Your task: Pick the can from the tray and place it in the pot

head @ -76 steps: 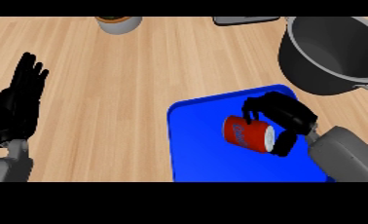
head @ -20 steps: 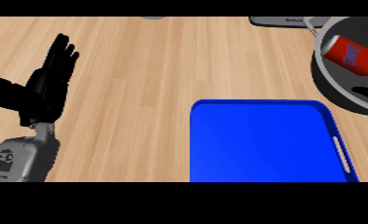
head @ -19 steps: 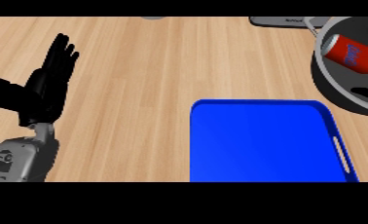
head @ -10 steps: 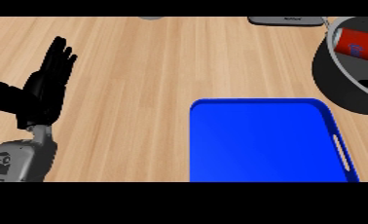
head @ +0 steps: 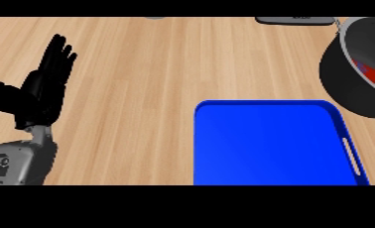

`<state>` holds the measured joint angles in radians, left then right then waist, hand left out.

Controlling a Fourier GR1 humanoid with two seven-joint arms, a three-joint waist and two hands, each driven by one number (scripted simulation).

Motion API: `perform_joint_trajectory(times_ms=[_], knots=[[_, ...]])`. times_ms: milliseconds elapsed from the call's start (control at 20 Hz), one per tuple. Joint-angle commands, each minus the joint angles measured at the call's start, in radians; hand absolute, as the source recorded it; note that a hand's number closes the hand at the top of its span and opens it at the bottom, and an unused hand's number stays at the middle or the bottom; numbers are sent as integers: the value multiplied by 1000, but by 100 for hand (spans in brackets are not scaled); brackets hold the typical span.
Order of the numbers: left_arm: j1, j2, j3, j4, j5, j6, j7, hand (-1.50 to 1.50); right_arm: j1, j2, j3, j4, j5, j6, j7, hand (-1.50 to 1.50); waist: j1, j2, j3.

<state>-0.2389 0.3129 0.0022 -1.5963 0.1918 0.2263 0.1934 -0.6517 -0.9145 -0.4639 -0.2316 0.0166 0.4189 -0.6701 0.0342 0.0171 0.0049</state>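
Single head view, steeply down onto the light wooden tabletop (head: 183, 63), close in — flat blue rectangular tray (head: 271, 142) cut by the lower edge, dark grey round pot (head: 343, 84) cropped at right, black left hand (head: 44, 90) at left edge.

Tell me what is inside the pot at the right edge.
A strip of the red can shows inside the pot, just past its rim. The rest of the can and the pot's bottom are cut off by the view's right edge.
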Motion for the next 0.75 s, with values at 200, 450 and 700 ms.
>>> perform_joint_trajectory(times_ms=[200, 450, 700], knots=[[-1, -13, -9, -26, -6, 2, 26, 0, 47, -122, -25, 58, -10, 156, -41, -150, 5, 2, 3], [1, -14, 5, 8, -9, -10, -17, 0, 86, -127, -27, 54, -7, 149, -74, -150, 3, 6, 4], [-5, -9, 21, 10, 7, -16, 2, 0, 139, -122, -32, 56, -12, 172, -110, -150, -1, 3, 5]])
